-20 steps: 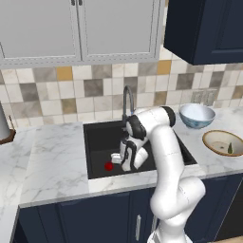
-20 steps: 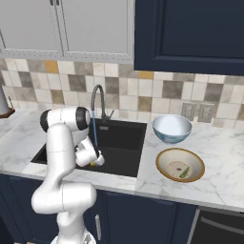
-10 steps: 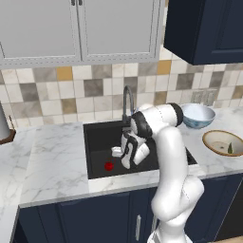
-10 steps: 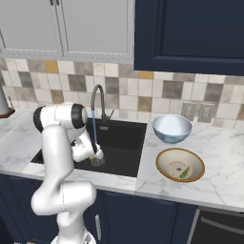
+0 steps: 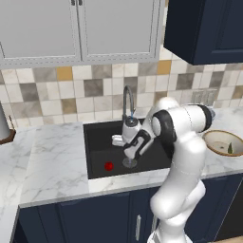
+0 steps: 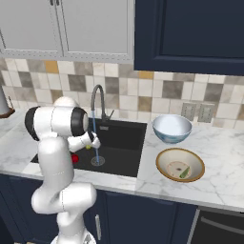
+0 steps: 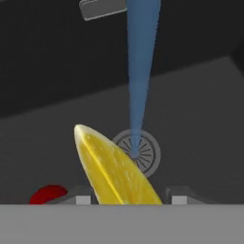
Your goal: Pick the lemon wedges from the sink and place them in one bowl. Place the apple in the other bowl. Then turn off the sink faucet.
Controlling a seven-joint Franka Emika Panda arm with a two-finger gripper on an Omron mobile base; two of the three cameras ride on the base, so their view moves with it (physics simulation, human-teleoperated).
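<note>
**Halfway through the lemons, apple and tap to go**

Now the bright lemon wedge [image 7: 116, 171] sits clamped between the fingers of the gripper [image 7: 127, 199] above the sink [image 5: 97, 152]. One wedge [image 6: 184, 173] already lies in the tan bowl [image 6: 164, 156]. Apple [image 5: 108, 166] waits below; blue bowl [image 6: 164, 132] empty; faucet [image 6: 96, 97] running. No readable writing anywhere.

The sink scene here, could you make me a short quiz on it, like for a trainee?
1. True or false: water runs from the faucet into the sink.
2. What does the gripper hold: A) apple, B) lemon wedge, C) bowl?
3. Fill in: the apple lies in the ____.

Key:
1. True; a blue stream falls onto the drain.
2. B, the yellow lemon wedge sits between the fingers.
3. Sink; the tan-rimmed bowl already holds a darker wedge.
</note>
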